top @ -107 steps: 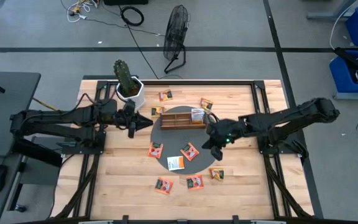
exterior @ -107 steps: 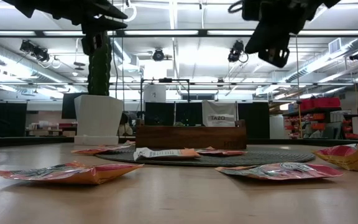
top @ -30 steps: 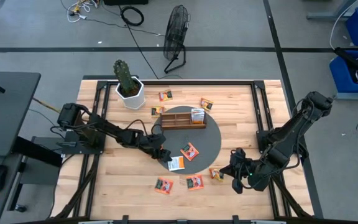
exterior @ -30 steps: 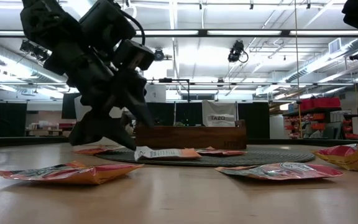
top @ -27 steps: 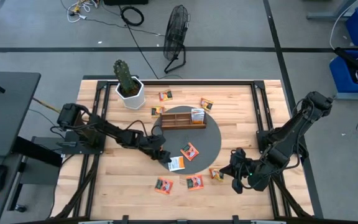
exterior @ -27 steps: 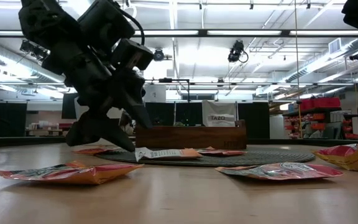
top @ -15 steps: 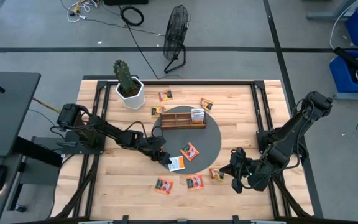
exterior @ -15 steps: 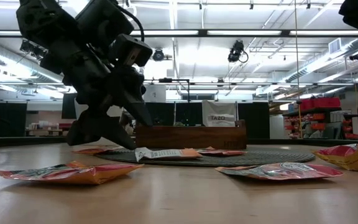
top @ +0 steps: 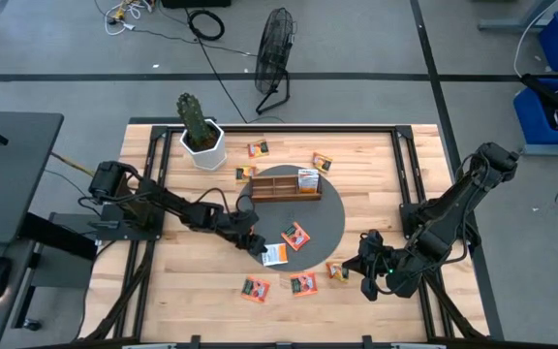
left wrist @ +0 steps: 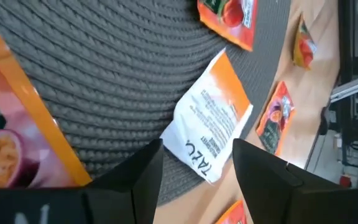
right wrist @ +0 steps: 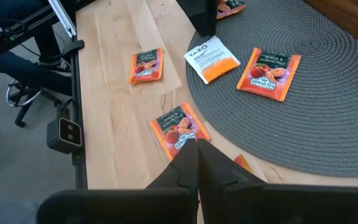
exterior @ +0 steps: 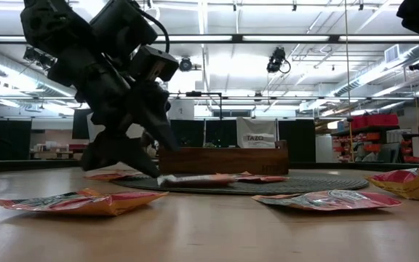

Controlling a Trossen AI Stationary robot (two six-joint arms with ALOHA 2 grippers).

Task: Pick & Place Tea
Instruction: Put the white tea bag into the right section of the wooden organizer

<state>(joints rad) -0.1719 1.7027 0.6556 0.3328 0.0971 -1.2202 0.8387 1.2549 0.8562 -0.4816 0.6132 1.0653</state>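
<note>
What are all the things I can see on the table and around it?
Orange-red square paper tea sachets: about eight, scattered on the mat and table.
White-and-orange paper tea sachets: two, one on the mat's front edge, one standing in the tray.
Brown wooden slotted tray: one, at the back of the mat.
Round grey woven mat: one, mid-table.
Green cactus in a white pot: one, back left corner.
Light wooden table: one.
Black wire fan: one, on the floor behind.
Left gripper: open, straddling the white sachet on the mat.
Right gripper: shut, front right.
</note>
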